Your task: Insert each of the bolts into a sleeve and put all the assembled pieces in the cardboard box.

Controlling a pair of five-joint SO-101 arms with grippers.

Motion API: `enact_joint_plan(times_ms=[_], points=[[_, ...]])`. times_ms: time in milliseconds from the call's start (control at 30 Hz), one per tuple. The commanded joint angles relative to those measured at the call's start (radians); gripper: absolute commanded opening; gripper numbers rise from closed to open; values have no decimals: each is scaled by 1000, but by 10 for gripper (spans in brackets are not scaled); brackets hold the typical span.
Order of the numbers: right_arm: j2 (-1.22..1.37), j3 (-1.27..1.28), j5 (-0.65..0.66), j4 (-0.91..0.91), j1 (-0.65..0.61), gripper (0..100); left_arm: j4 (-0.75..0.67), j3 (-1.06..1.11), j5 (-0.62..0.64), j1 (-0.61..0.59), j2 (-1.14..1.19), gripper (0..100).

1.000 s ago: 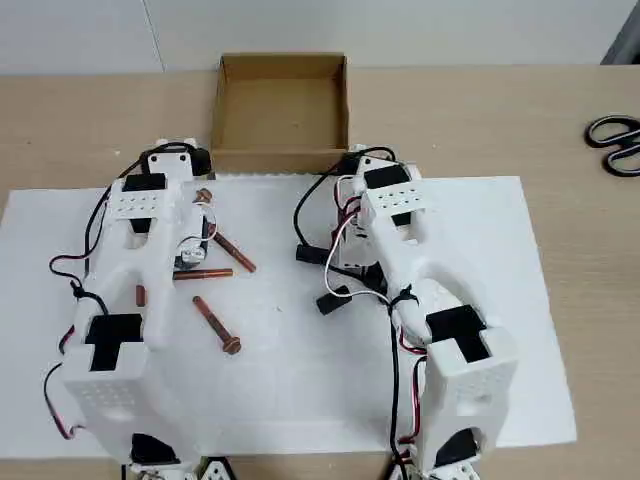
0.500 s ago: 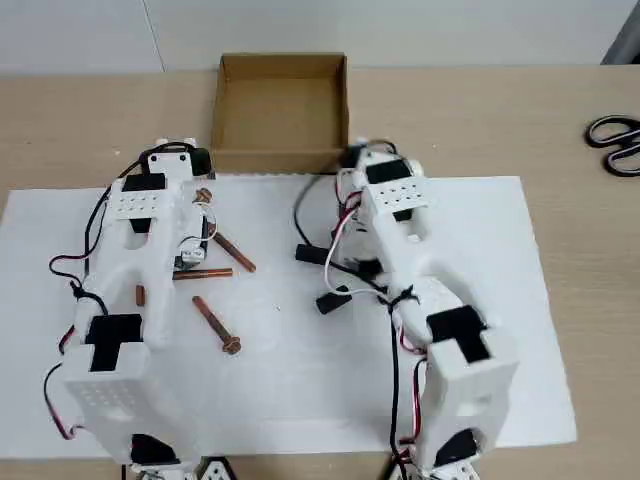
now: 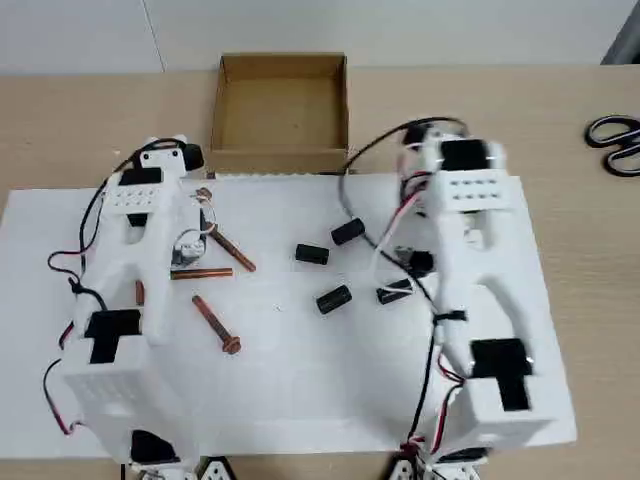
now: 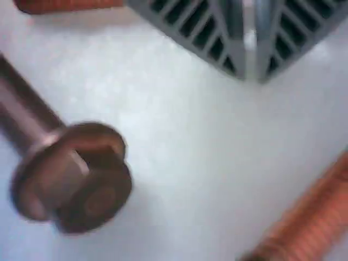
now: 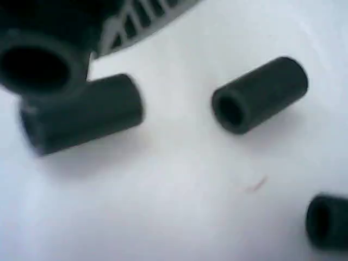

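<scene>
Several copper bolts lie on the white sheet by my left arm: one point(image 3: 231, 250) slanted, one point(image 3: 203, 273) level, one point(image 3: 216, 324) nearer the front. My left gripper point(image 3: 195, 238) sits low among them. In the left wrist view its grey ribbed fingers point(image 4: 217, 32) meet, shut and holding nothing, with a bolt head point(image 4: 70, 176) close by. Black sleeves lie mid-sheet point(image 3: 347, 232) point(image 3: 312, 255) point(image 3: 334, 298) point(image 3: 395, 292). My right gripper point(image 3: 418, 262) is shut on a sleeve point(image 5: 38, 62), end-on beside its ribbed finger point(image 5: 141, 19). Loose sleeves point(image 5: 81, 119) point(image 5: 261, 93) lie below.
The open cardboard box point(image 3: 215, 115) stands at the back centre, beyond the white sheet point(image 3: 300, 390). Scissors point(image 3: 615, 143) lie on the wooden table at the far right. Cables trail from both arms over the sheet.
My right arm has swung from the middle of the sheet to the right, uncovering the sleeves beneath it. The left arm has shifted slightly. The bolts have stayed put.
</scene>
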Motion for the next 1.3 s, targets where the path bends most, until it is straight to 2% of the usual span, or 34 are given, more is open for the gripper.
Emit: enact_joint_plan(times_ms=[0,133,300,433,700,1267], points=[[-127,20,6,27,91,3,164,-193,-38,-35,-18,6],[-237,121,9,27,168,4,284,-360,-81,-80,-18,6],[-354,258,11,12,222,4,315,-406,-100,-109,-8,6],[-420,388,11,-35,274,4,230,-318,-95,-114,-18,6],[-536,608,11,-96,369,4,187,-217,-101,-140,-18,6],[-624,623,52,-139,375,4,150,-173,-193,-218,-14,8]])
